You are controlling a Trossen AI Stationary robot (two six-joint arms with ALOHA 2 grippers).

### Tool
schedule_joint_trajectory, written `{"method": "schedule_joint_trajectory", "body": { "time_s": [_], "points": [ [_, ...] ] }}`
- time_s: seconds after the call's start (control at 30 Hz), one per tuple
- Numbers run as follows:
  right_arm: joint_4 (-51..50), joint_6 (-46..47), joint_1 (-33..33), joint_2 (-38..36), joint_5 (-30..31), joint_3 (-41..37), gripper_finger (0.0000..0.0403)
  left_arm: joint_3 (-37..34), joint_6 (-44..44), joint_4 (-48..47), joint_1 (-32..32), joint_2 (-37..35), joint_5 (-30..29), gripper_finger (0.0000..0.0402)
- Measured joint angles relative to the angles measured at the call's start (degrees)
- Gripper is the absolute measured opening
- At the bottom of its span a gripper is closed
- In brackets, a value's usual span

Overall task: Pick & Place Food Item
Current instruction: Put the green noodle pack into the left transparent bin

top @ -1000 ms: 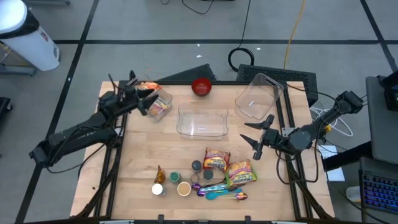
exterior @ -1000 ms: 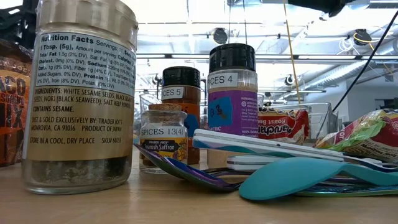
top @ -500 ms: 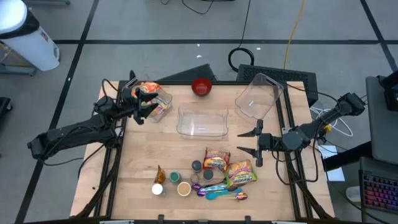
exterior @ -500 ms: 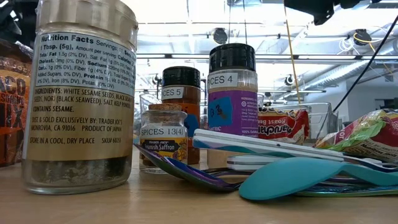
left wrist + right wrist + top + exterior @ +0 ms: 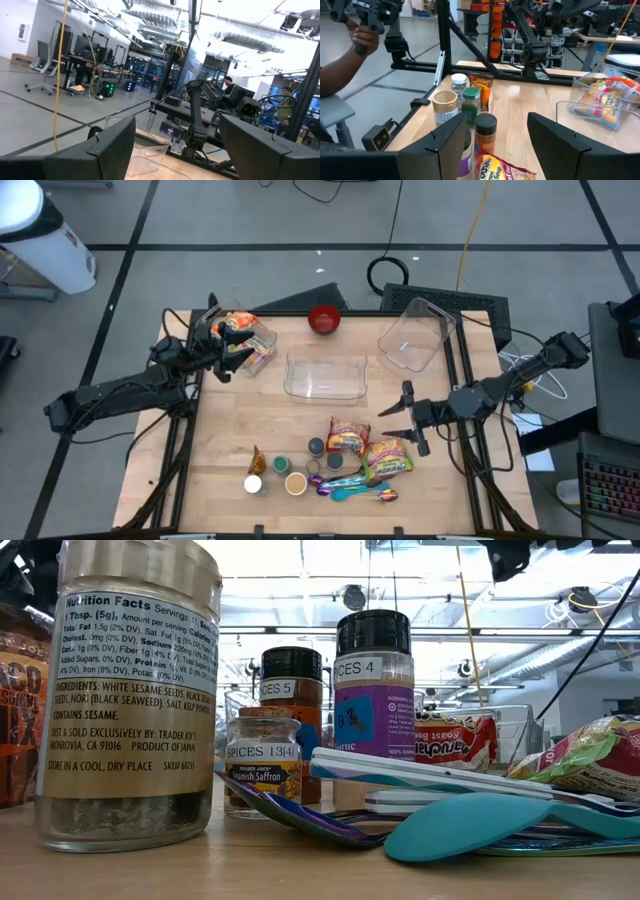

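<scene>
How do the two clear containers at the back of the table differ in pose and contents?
The clear bin at centre sits flat and looks empty. The clear container at the back right is upright but turned at an angle, also seemingly empty and apart from the bin. Neither is touched by the right tool or the left tool. Both are transparent plastic.

Big jar (image 5: 135,690): "Nutrition Facts"; small jar (image 5: 263,762): "Spanish Saffron".

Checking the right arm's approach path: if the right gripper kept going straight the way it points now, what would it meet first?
Probably the food packet just ahead of the open right gripper, with the spice jars behind it; depth is uncertain.
</scene>
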Motion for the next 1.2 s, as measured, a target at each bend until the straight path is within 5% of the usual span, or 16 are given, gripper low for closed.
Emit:
{"method": "schedule_joint_trajectory", "body": {
  "time_s": [0.3, 0.77, 0.93, 1.2],
  "points": [
    [0.01, 0.02, 0.01, 0.04, 0.09, 0.00, 0.0204, 0.00, 0.86, -0.01, -0.52, 0.00, -1.00, 0.0296],
    [0.07, -0.61, -0.01, 0.04, 0.12, 0.00, 0.0200, 0.02, 26.97, -0.31, -18.46, 3.24, -1.97, 0.0296],
    [0.09, 0.17, 0.01, 0.04, 0.13, 0.00, 0.0200, 0.16, 28.20, -0.15, -23.05, 8.43, -8.39, 0.0296],
    [-0.18, 0.60, 0.01, 0.02, 0.13, 0.00, 0.0203, 5.76, 28.08, 0.20, -25.89, 14.59, -8.49, 0.0296]
  ]
}}
